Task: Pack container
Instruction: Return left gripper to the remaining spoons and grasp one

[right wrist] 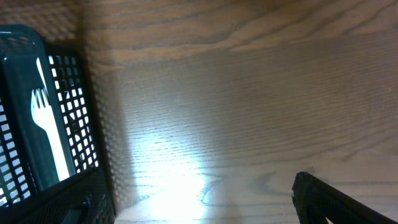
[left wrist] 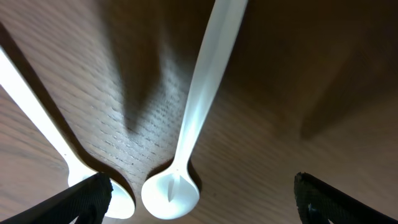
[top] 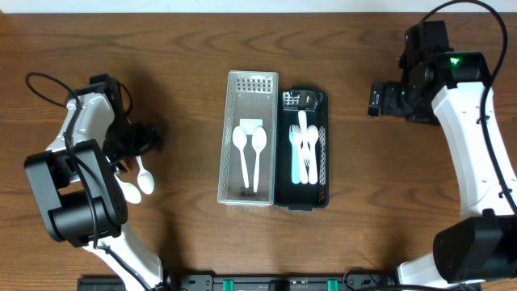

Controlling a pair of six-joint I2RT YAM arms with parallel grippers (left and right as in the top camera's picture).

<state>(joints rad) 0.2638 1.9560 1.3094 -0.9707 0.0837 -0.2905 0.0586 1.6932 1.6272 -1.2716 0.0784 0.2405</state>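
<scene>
In the white basket [top: 229,137], two spoons [top: 250,149] overlap an unreadable tag [top: 252,121].

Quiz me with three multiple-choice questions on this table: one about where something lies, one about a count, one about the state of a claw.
1. Where do the loose spoons lie?
A. On the table by the left arm
B. Stacked on a plate
C. Hanging from a hook

2. How many spoons lie in the grey basket?
A. None
B. Four
C. Two

3. How is the left gripper?
A. Shut on a spoon
B. Open, holding nothing
C. Shut and empty

Answers:
1 A: the overhead view shows them on bare wood next to that arm.
2 C: two white spoons lie side by side inside it.
3 B: in the left wrist view its fingers stand wide apart, with nothing gripped between them.
</scene>
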